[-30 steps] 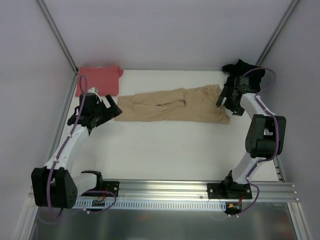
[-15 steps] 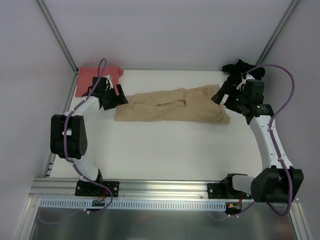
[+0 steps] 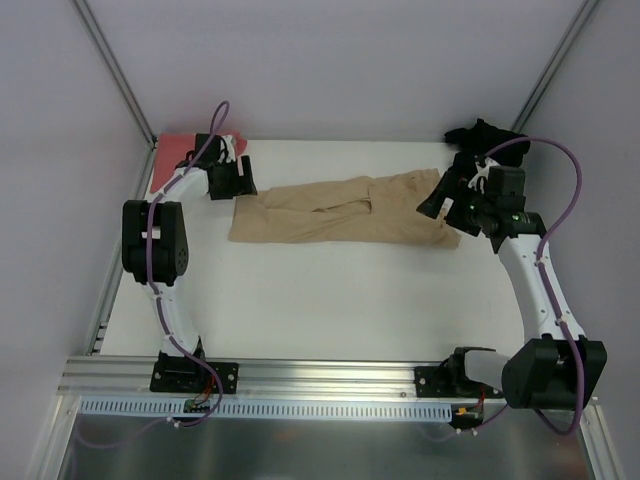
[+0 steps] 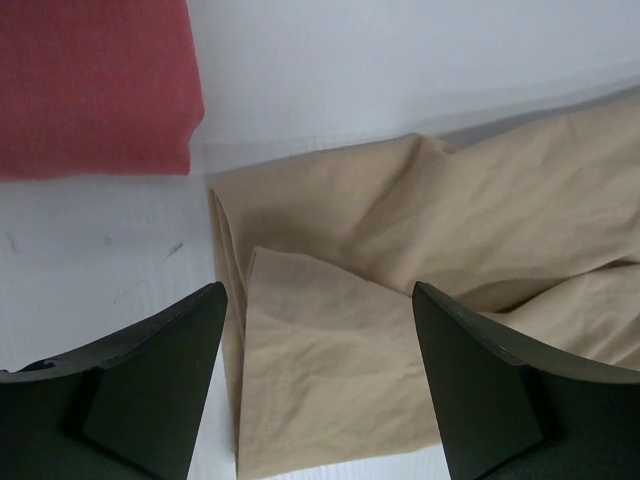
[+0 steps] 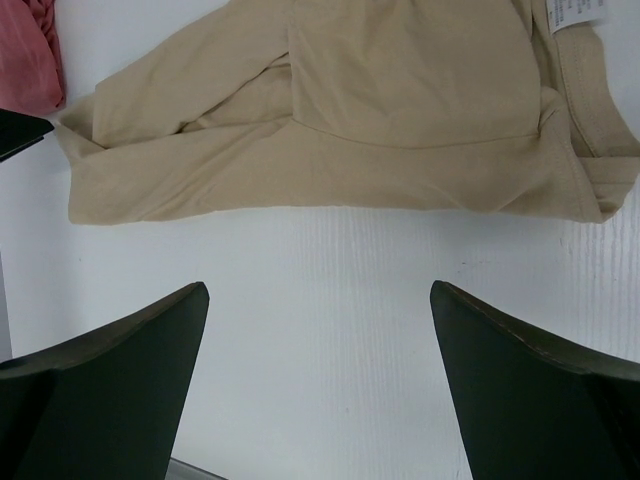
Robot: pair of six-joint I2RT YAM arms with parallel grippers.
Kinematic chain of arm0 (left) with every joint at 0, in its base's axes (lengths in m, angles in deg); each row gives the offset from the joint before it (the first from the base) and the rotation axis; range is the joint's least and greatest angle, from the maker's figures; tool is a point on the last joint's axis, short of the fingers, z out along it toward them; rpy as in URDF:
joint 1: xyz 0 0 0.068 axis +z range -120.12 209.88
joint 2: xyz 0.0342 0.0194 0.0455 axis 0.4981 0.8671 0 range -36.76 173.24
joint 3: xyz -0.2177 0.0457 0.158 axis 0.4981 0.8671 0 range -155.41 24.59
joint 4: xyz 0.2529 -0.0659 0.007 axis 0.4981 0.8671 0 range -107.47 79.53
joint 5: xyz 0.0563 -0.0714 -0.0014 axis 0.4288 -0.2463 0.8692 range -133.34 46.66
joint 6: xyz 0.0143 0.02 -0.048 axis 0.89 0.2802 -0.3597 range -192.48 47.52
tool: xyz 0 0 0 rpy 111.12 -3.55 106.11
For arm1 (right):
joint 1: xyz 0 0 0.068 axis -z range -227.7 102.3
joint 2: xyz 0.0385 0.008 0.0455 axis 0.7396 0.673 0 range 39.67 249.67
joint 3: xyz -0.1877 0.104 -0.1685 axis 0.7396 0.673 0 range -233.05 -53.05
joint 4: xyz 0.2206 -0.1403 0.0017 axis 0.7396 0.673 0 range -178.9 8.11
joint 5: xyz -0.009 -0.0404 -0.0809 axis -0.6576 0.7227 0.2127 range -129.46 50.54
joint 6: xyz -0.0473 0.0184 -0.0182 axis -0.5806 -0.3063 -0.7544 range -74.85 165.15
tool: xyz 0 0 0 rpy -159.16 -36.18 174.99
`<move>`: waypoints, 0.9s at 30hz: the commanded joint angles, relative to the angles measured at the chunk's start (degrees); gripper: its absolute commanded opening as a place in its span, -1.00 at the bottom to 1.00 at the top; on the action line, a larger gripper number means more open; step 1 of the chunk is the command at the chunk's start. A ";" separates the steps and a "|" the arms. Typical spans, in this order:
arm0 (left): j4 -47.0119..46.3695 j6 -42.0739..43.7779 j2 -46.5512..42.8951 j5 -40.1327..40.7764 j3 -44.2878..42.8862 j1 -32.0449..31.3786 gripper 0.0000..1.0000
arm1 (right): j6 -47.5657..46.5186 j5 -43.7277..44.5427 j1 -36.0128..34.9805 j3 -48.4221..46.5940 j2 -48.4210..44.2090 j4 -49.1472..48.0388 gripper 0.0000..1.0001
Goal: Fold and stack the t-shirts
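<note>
The tan-beige t-shirt (image 3: 340, 210) lies folded into a long strip across the back half of the table; it also shows in the left wrist view (image 4: 400, 300) and the right wrist view (image 5: 330, 110). The salmon-red t-shirt (image 3: 172, 152) lies folded at the back left corner and shows in the left wrist view (image 4: 95, 85). The black t-shirt (image 3: 480, 133) is bunched at the back right corner. My left gripper (image 3: 240, 182) is open over the tan shirt's left end (image 4: 318, 300). My right gripper (image 3: 440, 200) is open and empty above the tan shirt's right end; its view (image 5: 318, 295) shows bare table between the jaws.
The white table (image 3: 330, 300) is walled at the back and sides, with metal corner posts (image 3: 115, 70). An aluminium rail (image 3: 330, 380) carrying the arm bases runs along the near edge. A white label (image 5: 575, 12) shows at the tan shirt's collar.
The left arm has lowered its gripper a little, keeping it by the tan shirt's left end. The right arm has unfolded, its gripper staying by the shirt's right end. The shirts have not moved.
</note>
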 commanded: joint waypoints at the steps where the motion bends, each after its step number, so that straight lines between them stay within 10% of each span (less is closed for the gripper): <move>1: 3.28 3.03 1.95 1.50 -3.49 -0.49 0.53 | -0.73 -1.36 -0.03 0.47 -1.42 0.58 0.99; 6: 3.19 1.98 3.70 0.10 -3.75 -0.49 0.14 | -0.55 -1.45 -0.03 0.65 -0.81 0.40 0.99; 12: 3.19 0.92 3.89 0.97 -2.97 -0.49 -1.00 | -0.73 -1.10 -0.03 0.82 -0.72 0.75 0.99; 27: 4.42 -1.01 -9.46 4.66 3.97 -0.57 -1.00 | 0.33 -2.85 -0.03 3.63 -0.72 -0.92 0.99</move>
